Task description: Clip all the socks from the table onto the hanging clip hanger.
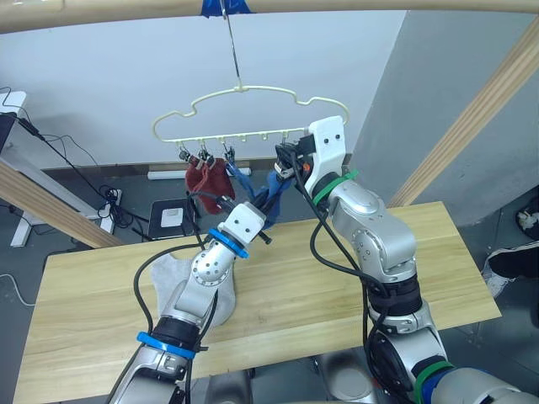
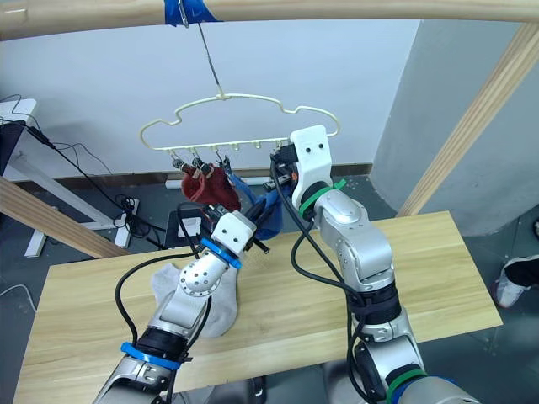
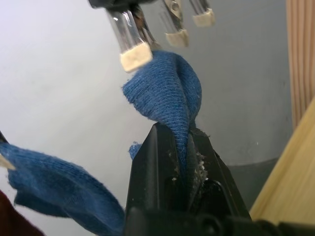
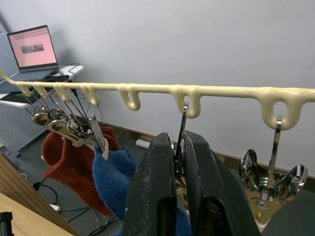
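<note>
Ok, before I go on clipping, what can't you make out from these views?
- Grey socks on the table: the left arm covers part, so their count is unclear in the head views.
- Clip squeezed by the right gripper: its tip is hidden behind the fingers in the right wrist view.
- Blue sock in the left gripper: its lower end is cut off.

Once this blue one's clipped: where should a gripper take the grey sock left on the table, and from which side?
Probably by its far edge, coming down from above. The grey sock lies flat and spread on the table, so a top-down pinch at an edge can gather the knit. The near part sits under the left arm, whose left gripper holds the blue sock.
</note>
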